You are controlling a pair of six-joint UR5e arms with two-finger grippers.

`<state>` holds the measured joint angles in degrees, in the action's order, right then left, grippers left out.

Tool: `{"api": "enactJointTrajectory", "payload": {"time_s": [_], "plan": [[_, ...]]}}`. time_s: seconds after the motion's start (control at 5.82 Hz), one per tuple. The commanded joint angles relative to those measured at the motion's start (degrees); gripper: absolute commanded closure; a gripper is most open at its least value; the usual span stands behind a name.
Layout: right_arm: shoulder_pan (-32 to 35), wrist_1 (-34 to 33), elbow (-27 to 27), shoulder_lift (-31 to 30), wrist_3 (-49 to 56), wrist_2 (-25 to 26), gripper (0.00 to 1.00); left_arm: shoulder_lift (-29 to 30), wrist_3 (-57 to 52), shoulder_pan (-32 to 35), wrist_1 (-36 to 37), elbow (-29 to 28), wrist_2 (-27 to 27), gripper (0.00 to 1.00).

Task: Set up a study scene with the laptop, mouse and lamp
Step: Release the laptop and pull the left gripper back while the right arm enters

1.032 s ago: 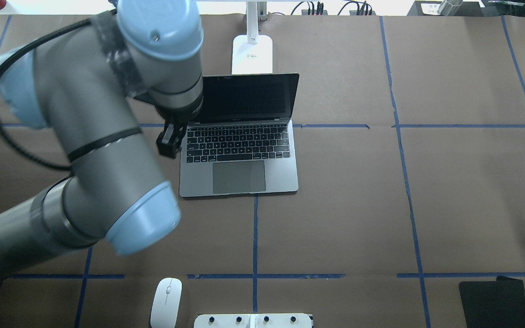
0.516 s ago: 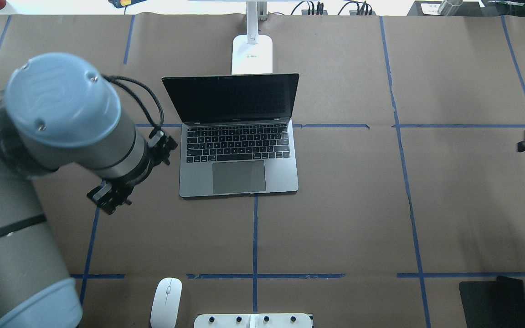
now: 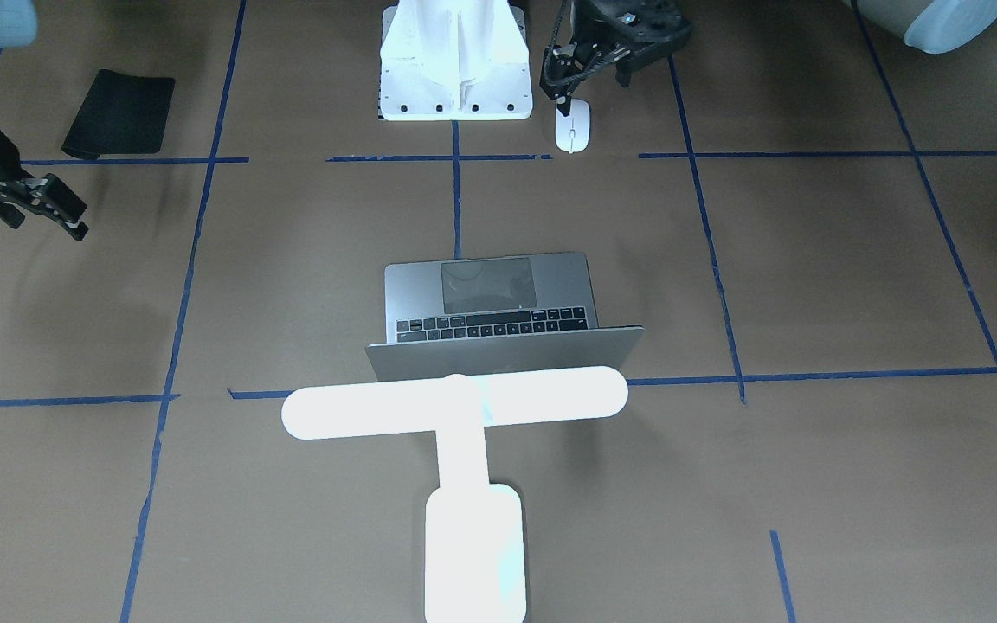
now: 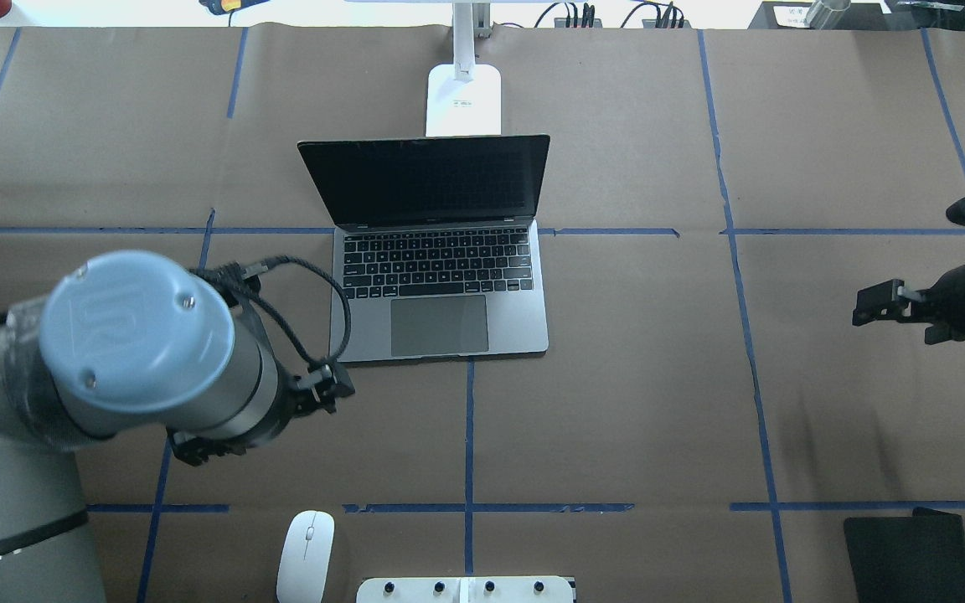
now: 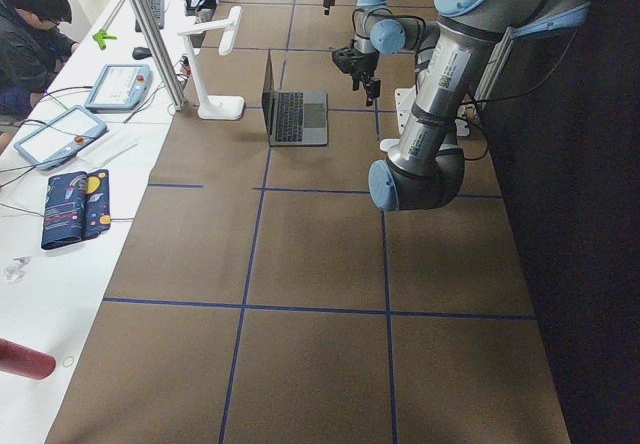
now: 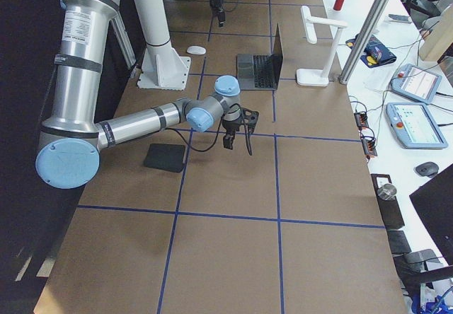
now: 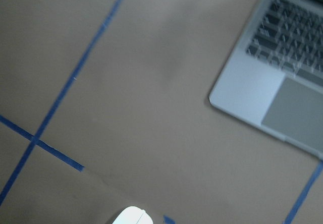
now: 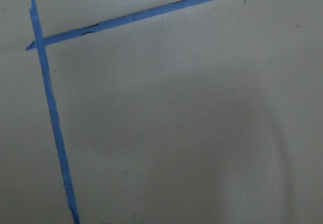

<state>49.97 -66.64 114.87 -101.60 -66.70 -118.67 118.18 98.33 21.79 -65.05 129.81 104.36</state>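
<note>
The laptop (image 4: 441, 285) stands open mid-table, its screen dark; it also shows in the front view (image 3: 490, 303). The lamp (image 3: 455, 402) glows white behind the laptop, and its base (image 4: 463, 100) stands at the far edge. The mouse (image 4: 306, 555) lies near the robot's base, left of the pedestal, and shows in the front view (image 3: 572, 131) and at the bottom of the left wrist view (image 7: 132, 216). My left gripper (image 3: 561, 86) hovers high above the table, behind the mouse, looks open, and is empty. My right gripper (image 4: 864, 308) hangs open and empty over bare table at the right.
A flat black mat (image 4: 908, 557) lies at the near right corner, also in the front view (image 3: 119, 112). The white robot pedestal (image 3: 455, 61) stands at the near middle edge. A person and tablets (image 5: 100, 104) are on the side bench beyond the lamp.
My left arm has swung back from the laptop's left side toward the mouse. My right gripper has come in from the right edge and moved inward over the table.
</note>
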Motion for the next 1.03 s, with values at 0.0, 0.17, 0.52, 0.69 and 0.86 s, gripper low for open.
{"api": "enactJointTrajectory", "payload": {"time_s": [0.0, 0.17, 0.52, 0.69, 0.86], "plan": [[-4.2, 8.7, 0.1, -7.9, -2.7, 1.1, 0.00, -7.3, -1.3, -2.1, -15.5, -1.2, 0.3, 0.00], [-6.7, 12.9, 0.1, -11.1, -6.4, 0.9, 0.00, -7.3, -1.4, -3.1, -15.1, -1.2, 0.3, 0.00], [-12.0, 13.5, 1.7, -14.1, -9.7, 1.1, 0.00, -7.4, -1.8, -5.2, -14.9, -1.5, -0.1, 0.00], [-15.9, 13.5, 2.5, -14.7, -13.7, 3.2, 0.00, -7.7, -8.4, -6.0, -14.6, -2.0, -0.2, 0.00], [-19.3, 14.3, 2.6, -16.9, -14.6, 6.2, 0.00, -7.3, -8.9, -6.3, -14.7, -2.0, -0.1, 0.00]]}}
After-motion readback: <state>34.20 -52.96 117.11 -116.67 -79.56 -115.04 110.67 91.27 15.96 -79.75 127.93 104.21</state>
